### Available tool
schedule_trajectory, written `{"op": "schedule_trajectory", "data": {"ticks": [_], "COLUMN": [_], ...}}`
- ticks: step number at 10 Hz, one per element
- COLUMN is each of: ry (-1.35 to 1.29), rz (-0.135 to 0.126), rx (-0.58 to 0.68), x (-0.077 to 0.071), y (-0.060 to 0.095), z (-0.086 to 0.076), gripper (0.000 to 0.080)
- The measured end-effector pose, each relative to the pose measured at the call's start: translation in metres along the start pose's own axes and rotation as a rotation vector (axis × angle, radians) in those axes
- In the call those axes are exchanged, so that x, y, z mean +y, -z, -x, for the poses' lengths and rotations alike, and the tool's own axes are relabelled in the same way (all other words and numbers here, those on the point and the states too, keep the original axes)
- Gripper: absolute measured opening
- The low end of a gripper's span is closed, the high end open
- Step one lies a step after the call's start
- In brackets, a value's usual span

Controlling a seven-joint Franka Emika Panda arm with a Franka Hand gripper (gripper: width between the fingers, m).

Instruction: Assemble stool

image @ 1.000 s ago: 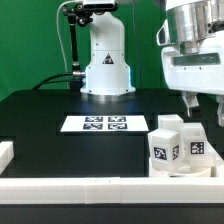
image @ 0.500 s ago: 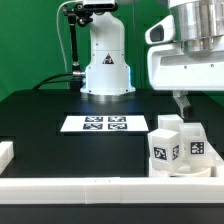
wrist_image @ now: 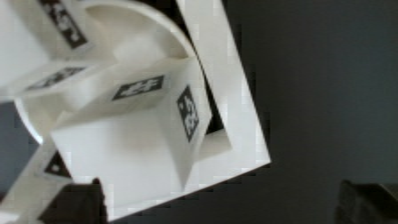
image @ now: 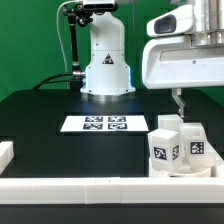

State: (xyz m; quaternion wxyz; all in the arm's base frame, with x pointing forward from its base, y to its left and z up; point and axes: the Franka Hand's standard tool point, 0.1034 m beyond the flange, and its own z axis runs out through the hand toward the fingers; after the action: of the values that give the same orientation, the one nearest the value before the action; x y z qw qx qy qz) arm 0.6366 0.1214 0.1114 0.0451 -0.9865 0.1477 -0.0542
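Observation:
The stool's loose white parts sit bunched at the exterior view's right, by the front rail. Two blocky tagged legs [image: 166, 145] [image: 195, 146] stand upright there. In the wrist view, tagged legs [wrist_image: 151, 130] lie against the curved edge of the round seat [wrist_image: 128, 22]. My gripper [image: 192, 106] hangs above and just behind the parts, touching none of them. One grey finger [image: 178, 101] shows below the hand. The gripper [wrist_image: 222, 205] is open, with mostly bare dark table between its fingertips [wrist_image: 71, 205].
The marker board [image: 95, 124] lies flat on the black table in front of the arm's white base [image: 106, 65]. A long white rail [image: 90, 186] runs along the front edge. A short rail piece [image: 6, 151] sits at the exterior view's left.
The hand has turned and risen slightly. Its jaws have stayed open and the stool parts have not moved.

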Motion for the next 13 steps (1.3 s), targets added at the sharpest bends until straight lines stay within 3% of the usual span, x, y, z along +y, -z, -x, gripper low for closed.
{"op": "schedule_trajectory", "data": {"ticks": [4, 9, 13], "ry": [0.321, 0.829, 1.076], "rz": [0.004, 0.034, 0.057], "rx": [-0.011, -0.028, -0.021], "x": [0.004, 0.005, 0.013], "y": [-0.001, -0.004, -0.003], "z": [0.001, 0.002, -0.004], "gripper": [0.0648, 0.0648, 0.0648]}}
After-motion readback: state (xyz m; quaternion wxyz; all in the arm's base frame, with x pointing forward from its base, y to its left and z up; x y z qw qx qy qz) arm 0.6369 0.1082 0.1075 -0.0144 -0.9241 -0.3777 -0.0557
